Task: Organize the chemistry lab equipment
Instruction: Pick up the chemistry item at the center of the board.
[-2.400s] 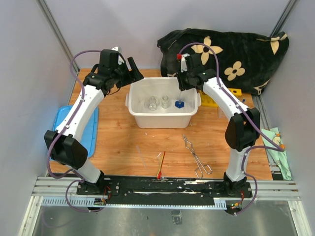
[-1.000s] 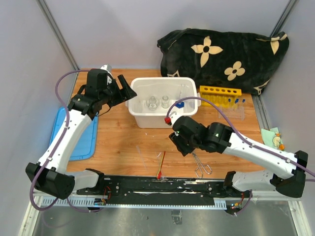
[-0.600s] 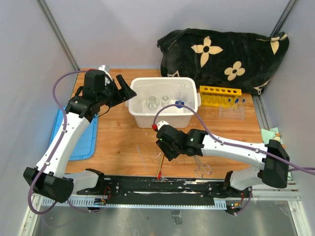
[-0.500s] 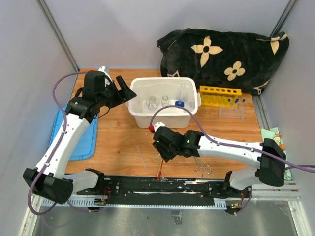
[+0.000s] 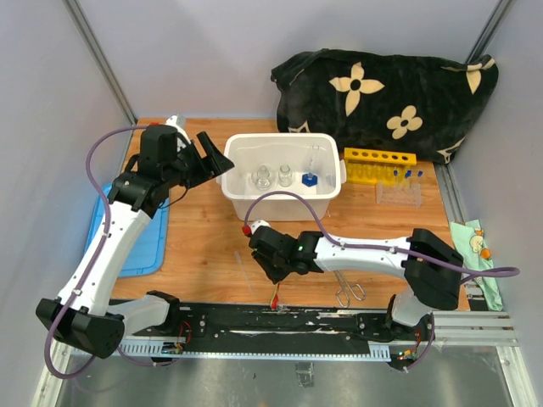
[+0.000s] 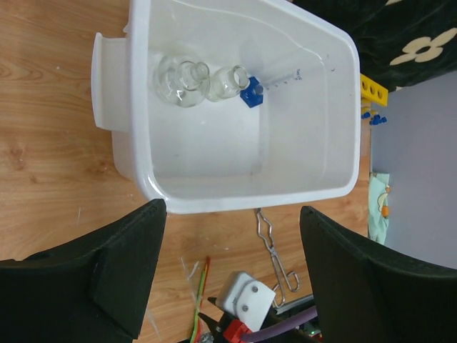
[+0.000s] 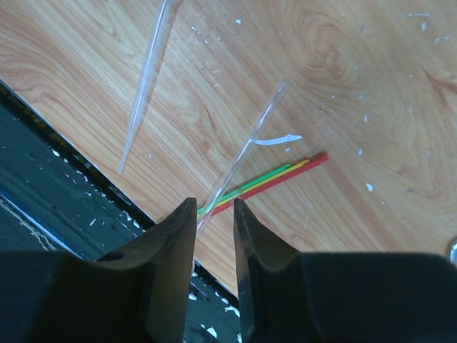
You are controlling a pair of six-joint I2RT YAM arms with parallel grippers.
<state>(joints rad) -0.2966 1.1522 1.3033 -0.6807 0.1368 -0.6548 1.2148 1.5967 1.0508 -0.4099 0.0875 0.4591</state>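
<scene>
My right gripper [image 5: 270, 273] hangs low over the thin rods near the table's front edge. In the right wrist view its jaws [image 7: 212, 214] stand a narrow gap apart, with the lower end of a clear rod [image 7: 246, 146] between them; the gap is wider than the rod. Green, yellow and red sticks [image 7: 268, 176] lie under that rod, and a second clear rod [image 7: 146, 78] lies to the left. My left gripper [image 5: 216, 157] is wide open and empty beside the tub's left end. Two glass beakers [image 6: 180, 75] and a blue-based measuring cylinder sit in the tub. Metal tongs [image 5: 339, 271] lie to the right.
The white tub [image 5: 242, 203] stands mid-table. A yellow rack [image 5: 379, 165] and a clear rack [image 5: 399, 193] with blue-capped tubes stand at the back right. The black flowered cloth [image 5: 390, 93] lies behind. A blue lid [image 5: 136, 229] lies at the left, the black rail [image 5: 280, 320] along the front.
My right arm has swung from over the tub's right end down and left to the rods at the front edge. My left gripper has drawn back slightly from the tub, still open.
</scene>
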